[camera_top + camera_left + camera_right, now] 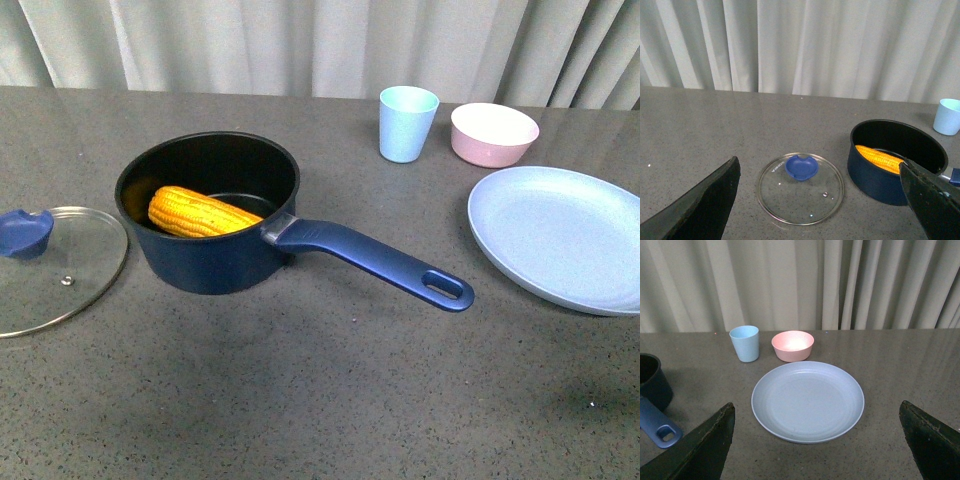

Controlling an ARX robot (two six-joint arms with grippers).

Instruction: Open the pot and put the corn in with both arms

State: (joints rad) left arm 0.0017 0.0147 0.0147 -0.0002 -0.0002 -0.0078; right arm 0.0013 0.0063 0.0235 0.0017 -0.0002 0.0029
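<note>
The navy pot [215, 262] stands open at the table's left middle, its long handle [375, 262] pointing right and toward me. The yellow corn [200, 213] lies inside it. The glass lid [70, 270] with its blue knob [25, 232] lies flat on the table left of the pot. Neither gripper shows in the front view. In the left wrist view my left gripper [822, 200] is open and empty above the lid [800, 192], with the pot [880, 180] and corn [880, 157] beside it. In the right wrist view my right gripper [815, 440] is open and empty.
A light blue plate [560, 235] lies at the right. A light blue cup [407, 123] and a pink bowl [493, 134] stand behind it. A curtain hangs behind the table. In the right wrist view the plate [807, 401] lies between the fingers.
</note>
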